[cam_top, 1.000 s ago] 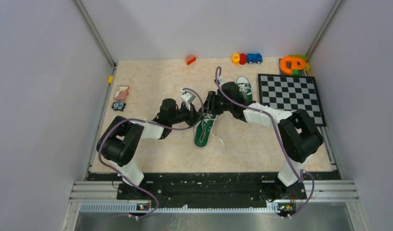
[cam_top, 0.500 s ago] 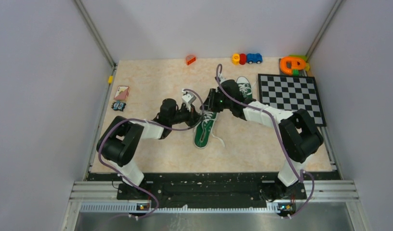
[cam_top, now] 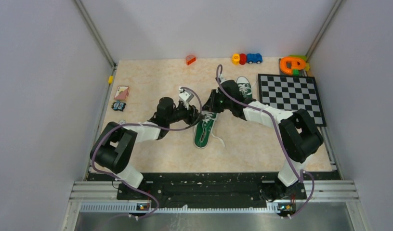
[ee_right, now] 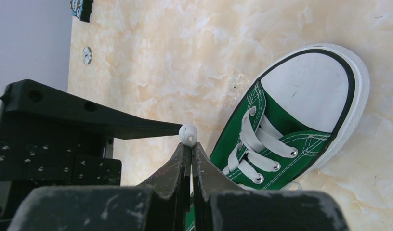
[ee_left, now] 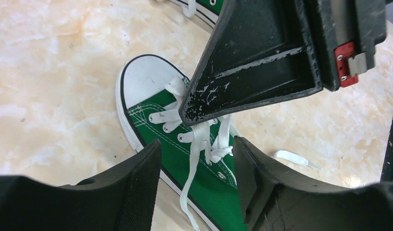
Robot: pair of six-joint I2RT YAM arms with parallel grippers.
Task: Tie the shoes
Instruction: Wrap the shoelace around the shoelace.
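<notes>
From above, we are seeing the left gripper [cam_top: 198,115] and right gripper [cam_top: 210,105] hovering together over the laced end of the near shoe [cam_top: 203,131]. Its long axis is running from the jaws back toward us, and the other shoe [cam_top: 243,87] is lying beyond the right gripper. Through the left wrist, the left jaws are gaping, with the loose lace [ee_left: 190,180] straight ahead between them. Through the right wrist, the right jaws are pinching a lace bit at their tips with the shoe off to their right, so we are judging the free left gripper best placed.
</notes>
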